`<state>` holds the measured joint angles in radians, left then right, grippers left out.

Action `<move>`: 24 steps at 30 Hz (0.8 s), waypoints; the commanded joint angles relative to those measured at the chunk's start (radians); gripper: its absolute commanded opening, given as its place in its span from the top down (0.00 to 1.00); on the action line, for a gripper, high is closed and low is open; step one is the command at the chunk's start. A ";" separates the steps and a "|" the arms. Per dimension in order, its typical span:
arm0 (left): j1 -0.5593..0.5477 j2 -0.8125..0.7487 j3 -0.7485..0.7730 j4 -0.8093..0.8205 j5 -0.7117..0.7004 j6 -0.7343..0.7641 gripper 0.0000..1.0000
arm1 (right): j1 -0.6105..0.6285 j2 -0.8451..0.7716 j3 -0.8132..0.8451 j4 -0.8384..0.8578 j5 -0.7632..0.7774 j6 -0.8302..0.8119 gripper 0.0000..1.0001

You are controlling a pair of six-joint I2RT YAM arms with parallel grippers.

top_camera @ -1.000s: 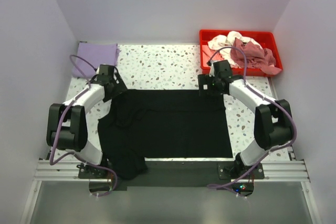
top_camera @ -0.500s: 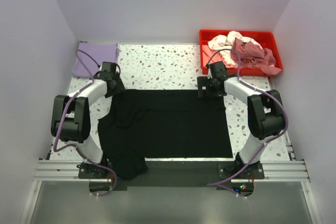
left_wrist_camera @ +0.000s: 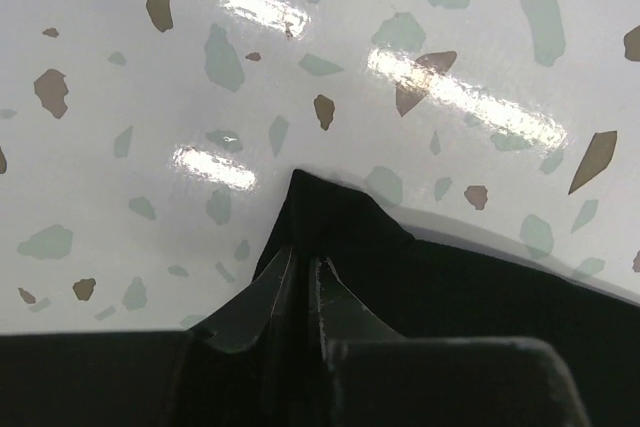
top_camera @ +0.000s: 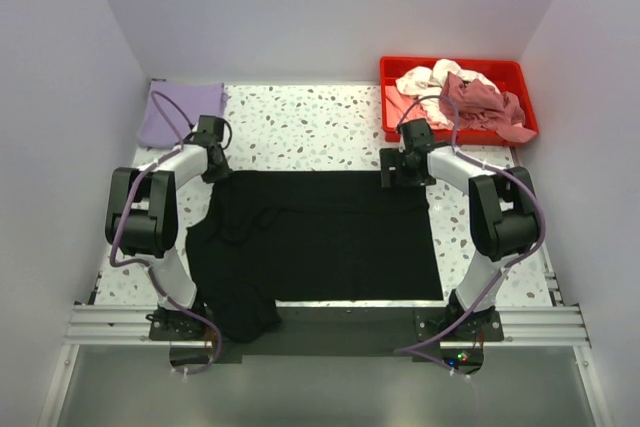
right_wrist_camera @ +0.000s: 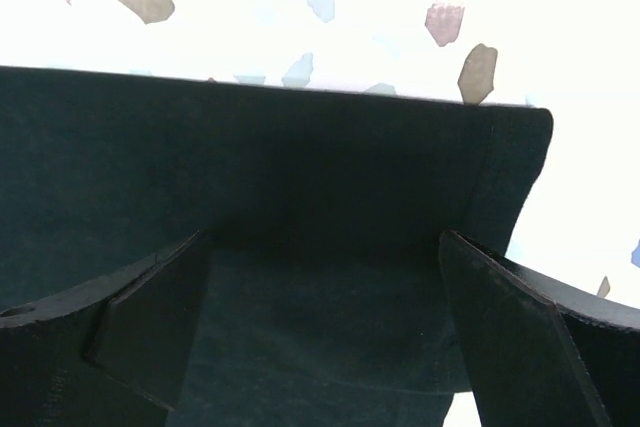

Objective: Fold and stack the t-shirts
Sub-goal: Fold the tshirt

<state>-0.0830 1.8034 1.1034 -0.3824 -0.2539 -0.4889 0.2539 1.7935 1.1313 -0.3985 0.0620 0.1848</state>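
Both arms have drawn their elbows in over the last second, and the left gripper (left_wrist_camera: 303, 252) has closed its jaws together on a pinched peak of cloth. Nearest the arm bases, the black t-shirt (top_camera: 330, 237) lies bunched and rumpled at its near-left side, spilling toward the edge of the speckled table (top_camera: 300, 127); the rest of it is spread flat across the middle. At its far-left corner the left gripper grips only a small tip of fabric. At the far-right corner the right gripper (right_wrist_camera: 320, 242) stands with its jaws wide apart, astride the hem and holding nothing. If the left arm lifts alone, the shirt would likely drag askew, and so thin a pinch may slip free; the rumpled near-left part could spoil a clean fold. Farther back, 1 folded lavender t-shirt (top_camera: 180, 107) sits in the far-left corner, and the red tray (top_camera: 450, 63) at far right holds a loose heap: a white shirt (top_camera: 425, 82) and a dusty-rose shirt (top_camera: 480, 102).
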 commanded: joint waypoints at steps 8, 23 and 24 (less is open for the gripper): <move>0.026 -0.081 0.033 0.008 -0.044 -0.036 1.00 | -0.008 0.069 0.030 -0.006 0.033 0.025 0.15; 0.161 -0.203 0.015 -0.033 0.051 -0.117 0.98 | -0.077 0.084 0.007 -0.049 0.036 0.065 0.31; 0.178 -0.213 0.007 -0.026 0.074 -0.131 0.96 | -0.077 0.086 0.007 -0.051 0.039 0.065 0.31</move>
<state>0.0395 1.6379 1.1088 -0.4175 -0.1623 -0.5911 0.2096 1.8412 1.1584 -0.4019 0.0685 0.2428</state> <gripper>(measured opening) 0.046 0.689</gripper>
